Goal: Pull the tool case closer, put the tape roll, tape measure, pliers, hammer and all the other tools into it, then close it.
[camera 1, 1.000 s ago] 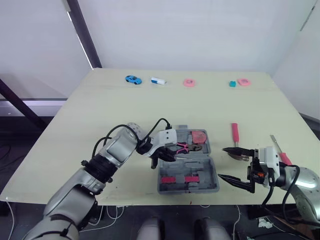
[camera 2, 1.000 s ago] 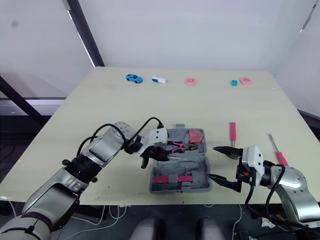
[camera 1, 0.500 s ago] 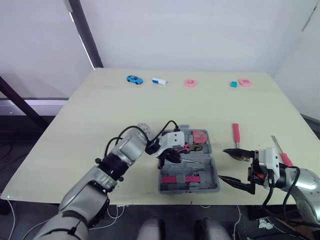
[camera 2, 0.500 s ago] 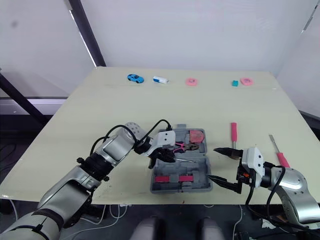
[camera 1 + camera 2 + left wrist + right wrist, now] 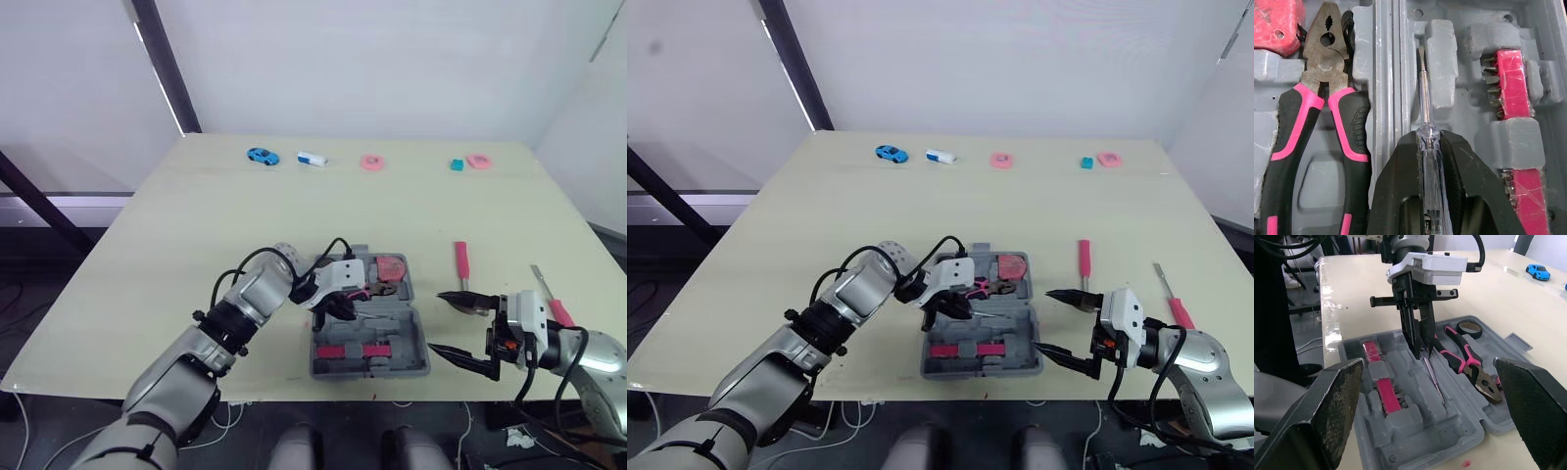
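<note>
While my left gripper clamps the clear-handled screwdriver inside the open tool case, my right gripper gapes wide beside it.

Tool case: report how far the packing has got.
Done: the tool case lies open near the front edge of the table, pliers seated inside. In hand: the left gripper is shut on a clear-handled screwdriver, its tip down in the case. Left: two red-handled tools lie on the table beside the open right gripper, and the case is not yet closed.
</note>
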### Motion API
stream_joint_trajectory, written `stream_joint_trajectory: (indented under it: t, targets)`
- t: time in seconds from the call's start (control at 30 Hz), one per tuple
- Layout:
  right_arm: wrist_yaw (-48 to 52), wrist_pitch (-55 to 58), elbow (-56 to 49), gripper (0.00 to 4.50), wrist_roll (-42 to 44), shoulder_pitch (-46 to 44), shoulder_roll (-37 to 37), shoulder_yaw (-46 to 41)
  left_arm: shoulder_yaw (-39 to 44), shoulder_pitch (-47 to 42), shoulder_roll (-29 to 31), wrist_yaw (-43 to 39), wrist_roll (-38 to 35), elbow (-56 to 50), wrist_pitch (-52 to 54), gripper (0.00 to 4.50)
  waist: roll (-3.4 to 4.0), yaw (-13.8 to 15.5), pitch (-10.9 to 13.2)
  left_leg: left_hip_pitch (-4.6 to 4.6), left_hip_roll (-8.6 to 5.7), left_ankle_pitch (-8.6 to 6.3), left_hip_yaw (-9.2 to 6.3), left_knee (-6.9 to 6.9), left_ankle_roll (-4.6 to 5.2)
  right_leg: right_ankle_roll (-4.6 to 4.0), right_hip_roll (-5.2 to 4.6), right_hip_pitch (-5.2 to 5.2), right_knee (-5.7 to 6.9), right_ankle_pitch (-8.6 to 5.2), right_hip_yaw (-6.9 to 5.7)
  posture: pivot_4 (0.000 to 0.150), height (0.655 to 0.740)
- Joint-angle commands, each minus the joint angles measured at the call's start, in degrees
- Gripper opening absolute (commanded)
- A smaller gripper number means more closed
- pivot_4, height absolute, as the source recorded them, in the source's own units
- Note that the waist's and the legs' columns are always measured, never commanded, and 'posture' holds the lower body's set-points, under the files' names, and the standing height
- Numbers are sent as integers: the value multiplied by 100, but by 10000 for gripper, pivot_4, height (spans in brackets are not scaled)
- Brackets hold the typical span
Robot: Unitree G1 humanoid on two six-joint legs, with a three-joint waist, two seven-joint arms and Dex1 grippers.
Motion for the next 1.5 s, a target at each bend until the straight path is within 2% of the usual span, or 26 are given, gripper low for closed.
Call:
stream_joint_trajectory:
  t: [0.03,0.2,0.27,0.37,0.7,0.9,1.0,1.07,1.1,1.33,1.5]
  targets:
    - [-2,-121,-171,45000,42,8,-44,-169,-74,-64,-78,-1,69,-164,-30,858,0,2,0,0,0,0,0,0,0,0,0,0,0,0,0,1500,7395]
    - [11,-127,-172,45000,39,39,-64,-187,-30,-105,-152,49,91,-89,-50,858,0,2,0,0,0,0,0,1,0,0,0,1,0,0,0,1500,7395]
    - [13,-126,-175,45000,40,44,-67,-186,-36,-121,-150,40,110,-74,-85,11785,0,1,0,0,-1,0,-1,2,0,0,0,1,0,0,0,1500,7395]
    - [11,-126,-185,45000,38,43,-68,-173,-42,-108,-127,83,165,-99,-169,21532,0,-1,0,0,-1,0,-1,4,0,0,0,1,2,0,0,1500,7395]
    - [1,-131,-184,45000,29,33,-63,-147,26,0,52,155,183,-507,-296,21532,0,-6,0,0,0,0,-3,17,0,-1,0,1,13,0,0,1500,7395]
    - [-14,-126,-199,45000,46,42,-42,-150,584,87,119,143,-354,-903,-441,21532,0,-2,0,-2,0,0,-3,17,0,-2,0,1,12,2,0,1500,7395]
    - [-140,-22,-263,45000,211,28,67,-191,872,238,224,190,-540,-732,-666,12991,0,-19,0,0,0,0,-3,17,0,-2,0,1,13,1,0,1500,7395]
    - [-179,10,-288,45000,261,19,91,-189,1006,349,252,180,-653,-593,-938,3604,1,-25,-1,2,2,0,-3,16,0,-2,1,1,14,1,1,1500,7395]
    - [-187,15,-285,45000,269,15,93,-186,1077,409,242,186,-709,-519,-1037,577,1,-15,-1,2,2,0,-4,16,0,-5,2,1,15,3,0,1500,7395]
    - [-193,-10,-235,45000,239,-7,91,-149,1408,810,11,-2,-1205,-54,-1954,577,1,6,-1,-1,1,0,-1,19,0,-11,0,3,12,7,0,1500,7395]
    - [-179,-20,-225,45000,202,-14,83,-125,1305,948,-66,30,-1051,422,-2436,577,1,-10,-1,1,1,0,-2,21,0,-16,1,4,14,10,0,1500,7395]
